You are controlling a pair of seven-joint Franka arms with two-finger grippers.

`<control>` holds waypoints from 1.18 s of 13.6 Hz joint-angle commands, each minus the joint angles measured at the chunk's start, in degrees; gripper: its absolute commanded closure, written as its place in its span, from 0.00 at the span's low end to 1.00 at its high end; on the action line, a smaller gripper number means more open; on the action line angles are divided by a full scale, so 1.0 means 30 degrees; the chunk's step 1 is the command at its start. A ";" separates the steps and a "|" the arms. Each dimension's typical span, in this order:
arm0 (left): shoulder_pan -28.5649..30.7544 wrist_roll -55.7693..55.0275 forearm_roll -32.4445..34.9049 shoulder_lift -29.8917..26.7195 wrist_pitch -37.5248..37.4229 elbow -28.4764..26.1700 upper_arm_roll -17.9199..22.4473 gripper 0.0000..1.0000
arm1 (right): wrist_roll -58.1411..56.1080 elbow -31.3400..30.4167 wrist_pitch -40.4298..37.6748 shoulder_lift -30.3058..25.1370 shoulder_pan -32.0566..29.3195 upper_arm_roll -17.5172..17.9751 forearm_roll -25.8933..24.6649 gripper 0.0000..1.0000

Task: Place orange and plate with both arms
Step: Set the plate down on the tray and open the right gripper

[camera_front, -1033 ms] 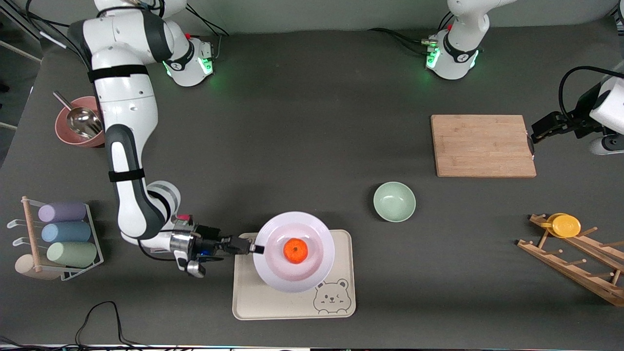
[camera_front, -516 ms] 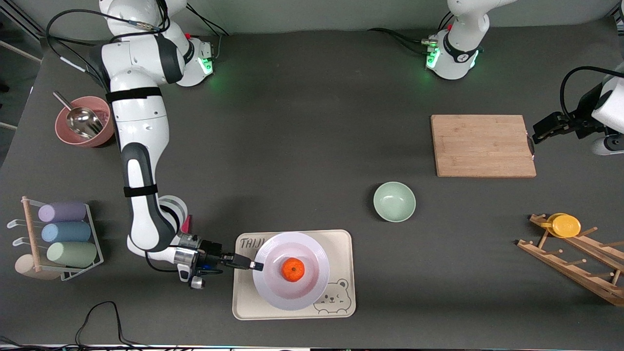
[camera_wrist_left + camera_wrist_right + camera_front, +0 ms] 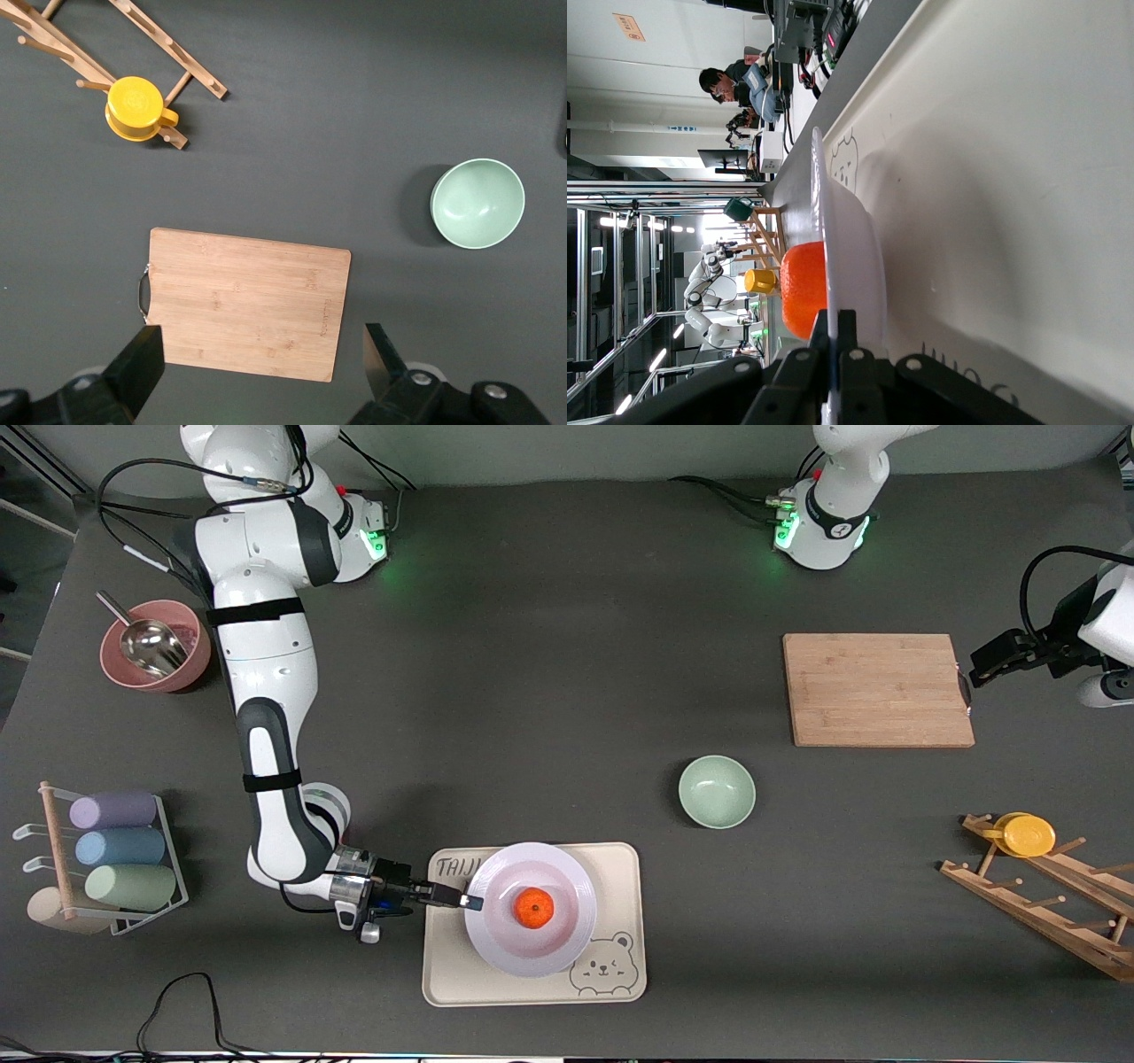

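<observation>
The pale lavender-white plate (image 3: 509,943) is held just above the cream bear tray (image 3: 447,979), with the small orange (image 3: 533,908) in its middle. My right gripper (image 3: 469,903) is shut on the plate's rim at the side toward the right arm's end of the table. In the right wrist view the fingers (image 3: 847,341) pinch the plate's rim (image 3: 833,266), with the orange (image 3: 803,297) just past them. My left gripper (image 3: 968,677) hangs open over the end of the wooden cutting board (image 3: 877,689); its fingers (image 3: 142,367) frame the board (image 3: 244,301) in the left wrist view.
A mint-green bowl (image 3: 717,790) stands between tray and board. A wooden rack (image 3: 1054,903) with a yellow mug (image 3: 1028,834) is at the left arm's end. A pink bowl with a scoop (image 3: 152,654) and a rack of rolled cups (image 3: 115,849) are at the right arm's end.
My right gripper has lowered the plate with the orange toward the bear tray, and the right arm has stretched out. The left arm has hardly moved.
</observation>
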 commanded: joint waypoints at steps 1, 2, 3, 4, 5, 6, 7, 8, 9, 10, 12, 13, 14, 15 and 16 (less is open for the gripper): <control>-0.0059 0.0108 0.0052 -0.0293 0.0177 -0.0222 0.0069 0.00 | 0.0546 0.0830 0.0015 0.0667 0.0110 0.0046 -0.0163 1.00; -0.0059 0.0107 0.0052 -0.0293 0.0177 -0.0222 0.0069 0.00 | 0.0517 0.0830 0.0015 0.0698 0.0139 0.0047 -0.0163 1.00; -0.0059 0.0107 0.0052 -0.0293 0.0177 -0.0193 0.0069 0.00 | 0.0517 0.0830 0.0015 0.0698 0.0140 0.0047 -0.0192 1.00; -0.0059 0.0107 0.0052 -0.0293 0.0177 -0.0193 0.0069 0.00 | 0.0517 0.0830 0.0015 0.0698 0.0140 0.0076 -0.0192 1.00; -0.0059 0.0136 0.0052 -0.0293 0.0148 -0.0222 0.0069 0.00 | 0.0546 0.0830 0.0015 0.0698 0.0169 0.0047 -0.0221 1.00; -0.0088 0.0108 0.0052 -0.0293 0.0089 -0.0193 0.0069 0.00 | 0.0575 0.0830 0.0015 0.0698 0.0256 0.0076 -0.0193 1.00; -0.0147 0.0107 0.0052 -0.0322 0.0031 -0.0193 0.0069 0.00 | 0.0604 0.0830 0.0015 0.0698 0.0286 0.0076 -0.0134 1.00; -0.0147 0.0107 0.0052 -0.0323 -0.0028 -0.0193 0.0069 0.00 | 0.0692 0.0830 0.0015 0.0698 0.0431 0.0076 -0.0105 1.00; -0.0147 0.0107 0.0052 -0.0352 -0.0029 -0.0193 0.0069 0.00 | 0.0809 0.0830 0.0015 0.0669 0.0462 0.0076 -0.0105 0.95; -0.0147 0.0107 0.0052 -0.0323 0.0029 -0.0164 0.0069 0.00 | 0.0839 0.0830 0.0015 0.0669 0.0491 0.0076 -0.0105 0.81; -0.0235 0.0166 0.0139 -0.0323 0.0206 -0.0047 -0.0047 0.00 | 0.0868 0.0830 0.0044 0.0640 0.0491 0.0076 -0.0105 0.59; -0.0293 0.0195 0.0198 -0.0381 0.0177 -0.0046 -0.0222 0.00 | 0.0868 0.0830 0.0044 0.0640 0.0491 0.0076 -0.0105 0.51; -0.0294 0.0166 0.0343 -0.0381 0.0206 -0.0017 -0.0543 0.00 | 0.0868 0.0830 0.0044 0.0640 0.0491 0.0076 -0.0105 0.43; -0.0265 0.0166 0.0316 -0.0352 0.0177 0.0070 -0.0546 0.00 | 0.0868 0.0830 0.0044 0.0640 0.0491 0.0076 -0.0105 0.38; -0.0265 0.0166 0.0315 -0.0352 0.0177 0.0071 -0.0517 0.00 | 0.0868 0.0830 0.0044 0.0640 0.0491 0.0076 -0.0105 0.33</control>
